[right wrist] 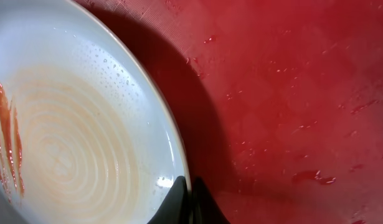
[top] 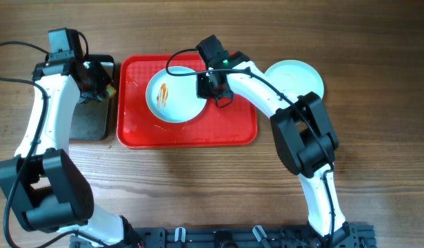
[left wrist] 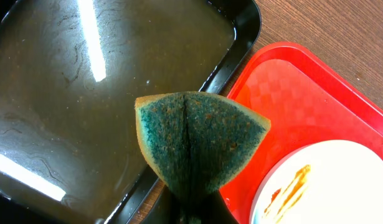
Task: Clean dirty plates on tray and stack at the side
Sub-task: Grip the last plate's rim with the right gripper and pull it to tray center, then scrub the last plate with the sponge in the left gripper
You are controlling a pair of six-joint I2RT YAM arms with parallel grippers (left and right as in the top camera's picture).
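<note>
A pale plate [top: 172, 98] streaked with orange-red sauce sits on the red tray [top: 232, 127]. My right gripper [top: 206, 84] is shut beside that plate's right rim; in the right wrist view its fingers [right wrist: 189, 186] are next to the rim of the plate [right wrist: 73, 137], which lies flat on the tray [right wrist: 291, 93]. A plain plate [top: 298, 76] lies on the table right of the tray. My left gripper [top: 100, 84] is shut on a green-faced yellow sponge [left wrist: 200, 140], held over the gap between the pan and the tray [left wrist: 291, 106]. The dirty plate also shows in the left wrist view [left wrist: 340, 186].
A black metal pan [top: 91, 117] holding water stands left of the tray; it shows in the left wrist view [left wrist: 85, 99]. The wooden table [top: 198, 186] stretches in front of the tray. A black rail runs along the front edge.
</note>
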